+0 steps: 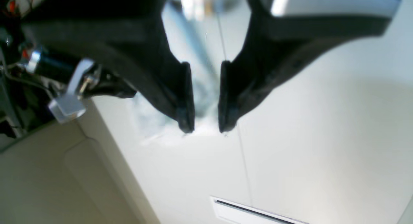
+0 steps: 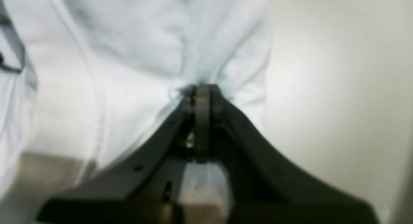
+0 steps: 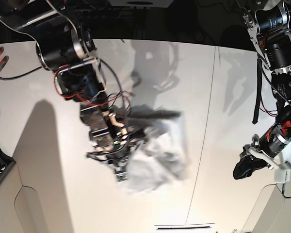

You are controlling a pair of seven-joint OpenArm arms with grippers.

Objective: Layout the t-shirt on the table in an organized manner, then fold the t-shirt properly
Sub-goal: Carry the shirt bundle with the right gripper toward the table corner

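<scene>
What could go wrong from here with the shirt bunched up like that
1. The right gripper is shut on a small pinch of the t-shirt; pulling may drag the crumpled heap rather than spread it, or the thin fabric may slip out.
2. The left gripper hangs open near the table edge, well away from the shirt, so one-handed spreading could leave it twisted.
3. Loose wires on the right arm hang close to the cloth and might snag.

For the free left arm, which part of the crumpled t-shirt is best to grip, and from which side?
Probably the t-shirt's loose edge facing the left gripper, approached from that side, low over the table. The cloth lies bunched, and the right gripper already pinches the opposite side, so pulling apart should spread it.
</scene>
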